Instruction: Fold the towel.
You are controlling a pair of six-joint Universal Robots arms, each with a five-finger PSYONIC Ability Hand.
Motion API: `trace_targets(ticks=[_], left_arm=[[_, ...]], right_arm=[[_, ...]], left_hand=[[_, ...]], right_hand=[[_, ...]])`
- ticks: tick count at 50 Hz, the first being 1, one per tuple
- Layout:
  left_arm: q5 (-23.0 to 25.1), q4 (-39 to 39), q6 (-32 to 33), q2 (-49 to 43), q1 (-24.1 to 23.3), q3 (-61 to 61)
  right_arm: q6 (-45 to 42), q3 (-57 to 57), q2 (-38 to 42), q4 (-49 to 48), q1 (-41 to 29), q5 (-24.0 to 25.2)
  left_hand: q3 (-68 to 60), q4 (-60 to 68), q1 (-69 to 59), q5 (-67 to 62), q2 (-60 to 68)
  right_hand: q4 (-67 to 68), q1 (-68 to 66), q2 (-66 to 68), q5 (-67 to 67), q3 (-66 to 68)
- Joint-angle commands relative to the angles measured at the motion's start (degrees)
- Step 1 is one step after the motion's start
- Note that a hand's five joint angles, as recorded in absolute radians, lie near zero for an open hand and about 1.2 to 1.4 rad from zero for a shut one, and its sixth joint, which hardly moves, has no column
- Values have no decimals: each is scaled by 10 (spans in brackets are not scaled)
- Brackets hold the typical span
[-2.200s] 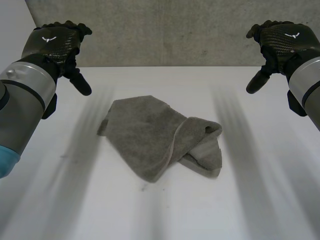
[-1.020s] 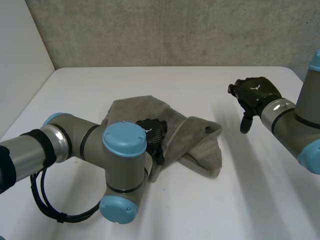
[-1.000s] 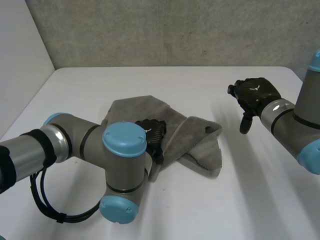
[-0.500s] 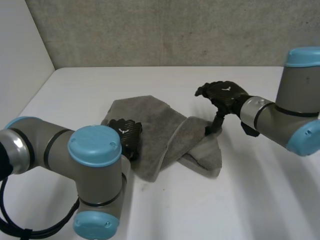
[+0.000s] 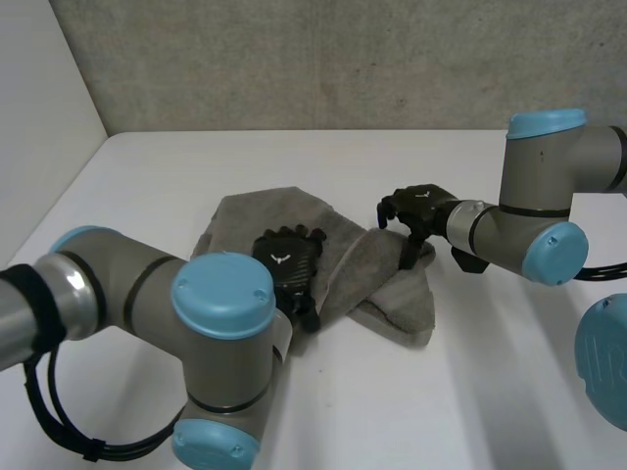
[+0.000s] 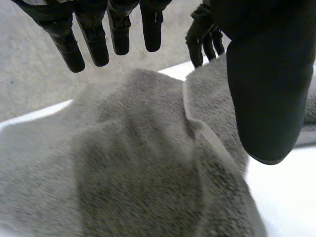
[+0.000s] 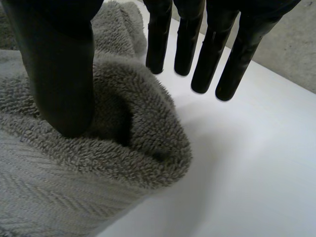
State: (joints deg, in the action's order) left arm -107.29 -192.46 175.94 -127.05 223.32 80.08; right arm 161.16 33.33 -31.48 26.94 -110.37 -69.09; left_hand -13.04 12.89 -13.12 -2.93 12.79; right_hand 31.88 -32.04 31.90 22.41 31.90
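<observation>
Left hand [image 5: 286, 262] wide over towel [image 5: 245, 220] middle, right hand [image 5: 419, 204] wide at bunched edge; white table [image 5: 470, 392] around.

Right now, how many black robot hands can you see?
2. The left hand is over the middle of the towel; the right hand is at its bunched corner, thumb on the cloth.

Soft, even light falls from above on the white bench [image 5: 392, 157], which shows bright, while the far wall [image 5: 343, 59] is a duller grey. The towel [image 5: 245, 215] casts a thin, soft-edged shadow along its near right edge. In the right wrist view the hollow of its fold is dark.
</observation>
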Motion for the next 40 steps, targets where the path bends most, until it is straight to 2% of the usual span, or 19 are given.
trace_targets(ticks=[1,11,18,23,26,28,33,40], left_arm=[[0,9,-32,-35,-5,-25],[-2,24,-46,-76,-6,-66],[-4,28,-43,-99,-5,-96],[-6,27,-39,-106,-4,-104],[-6,27,-38,-109,-3,-106],[-7,28,-38,-109,-1,-107],[-14,26,-22,-109,7,-106],[-24,29,27,-92,34,-89]], right_arm=[[0,7,4,1,-4,1],[-14,67,-45,0,-2,0],[-17,161,-125,-4,4,10],[-17,254,-218,-13,7,28],[-17,275,-242,-14,7,38],[-17,309,-286,-14,7,58],[-16,343,-343,-12,9,75],[-17,365,-397,-9,23,66]], left_hand=[[-17,19,-16,-18,20],[-49,51,-48,-50,52],[-95,96,-94,-96,97],[-169,170,-168,-170,171],[-241,242,-240,-242,243],[-360,361,-359,-361,362],[-483,484,-482,-484,485],[-567,569,-566,-568,570]], right_hand=[[212,-210,212,207,212],[478,-476,478,473,478],[481,-480,481,476,481],[481,-480,481,476,481],[481,-480,481,476,481],[481,-480,481,476,481],[481,-480,481,476,481],[481,-480,481,476,481]])
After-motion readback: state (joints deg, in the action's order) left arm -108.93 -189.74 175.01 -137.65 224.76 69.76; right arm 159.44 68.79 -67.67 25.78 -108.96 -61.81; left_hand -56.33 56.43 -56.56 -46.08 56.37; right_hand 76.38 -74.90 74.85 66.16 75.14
